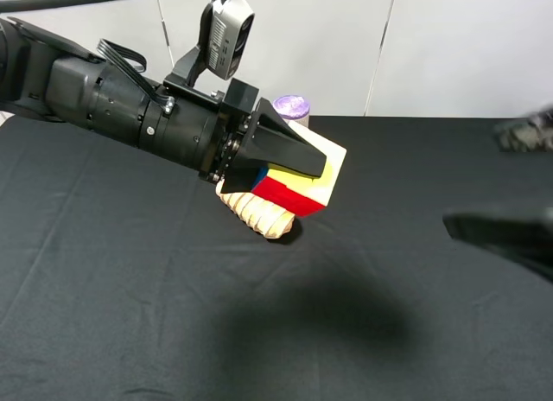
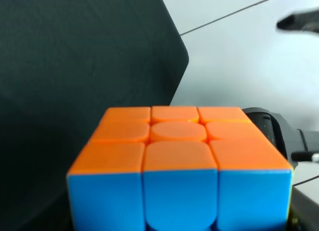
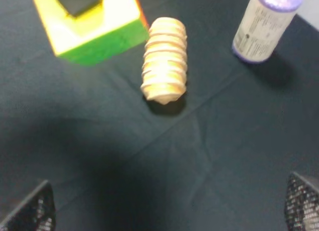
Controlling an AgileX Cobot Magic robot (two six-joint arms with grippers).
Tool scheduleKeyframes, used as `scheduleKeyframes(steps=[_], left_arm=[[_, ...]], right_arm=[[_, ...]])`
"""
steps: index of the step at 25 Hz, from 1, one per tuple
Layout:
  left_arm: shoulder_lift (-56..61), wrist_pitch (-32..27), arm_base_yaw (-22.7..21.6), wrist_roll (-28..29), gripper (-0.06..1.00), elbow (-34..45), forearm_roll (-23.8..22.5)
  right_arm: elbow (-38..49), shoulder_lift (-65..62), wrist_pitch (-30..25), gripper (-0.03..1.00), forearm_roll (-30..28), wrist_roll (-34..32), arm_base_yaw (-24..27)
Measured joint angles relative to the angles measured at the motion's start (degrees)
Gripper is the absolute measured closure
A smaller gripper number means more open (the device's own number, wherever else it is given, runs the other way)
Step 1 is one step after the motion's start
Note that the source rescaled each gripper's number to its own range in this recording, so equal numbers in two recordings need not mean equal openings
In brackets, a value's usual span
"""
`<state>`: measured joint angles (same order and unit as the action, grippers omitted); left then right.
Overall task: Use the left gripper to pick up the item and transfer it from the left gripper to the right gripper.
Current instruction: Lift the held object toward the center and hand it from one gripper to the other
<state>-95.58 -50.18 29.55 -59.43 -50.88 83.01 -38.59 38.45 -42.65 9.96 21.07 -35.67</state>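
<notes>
At centre of the high frame, your left hand [image 1: 315,172] is clamped on the cube [image 1: 294,192], which it holds raised above the black counter [image 1: 130,289]. The ribbed tan roll [image 1: 259,215] shows just below the cube, and the purple-lidded can [image 1: 291,107] stands behind. At the right edge, your right hand [image 1: 473,181] is blurred. Its fingers are spread wide and grip nothing, well apart from the cube.
</notes>
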Motion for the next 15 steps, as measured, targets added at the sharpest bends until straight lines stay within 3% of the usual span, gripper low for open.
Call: scheduleKeyframes(steps=[4, 8, 15], left_arm=[[0.0, 0.4, 0.0, 0.0, 0.94, 0.0, 0.3], [0.0, 0.7, 0.0, 0.0, 0.94, 0.0, 0.8], [0.0, 1.1, 0.0, 0.0, 0.94, 0.0, 0.9]], right_arm=[[-4.6, 6.9, 1.6, -0.03, -2.6, 0.1, -2.4], [-8.1, 13.5, 2.3, -0.03, -6.2, -1.0, -8.1], [-12.9, 22.2, 2.4, -0.03, -16.5, -8.6, -16.6]])
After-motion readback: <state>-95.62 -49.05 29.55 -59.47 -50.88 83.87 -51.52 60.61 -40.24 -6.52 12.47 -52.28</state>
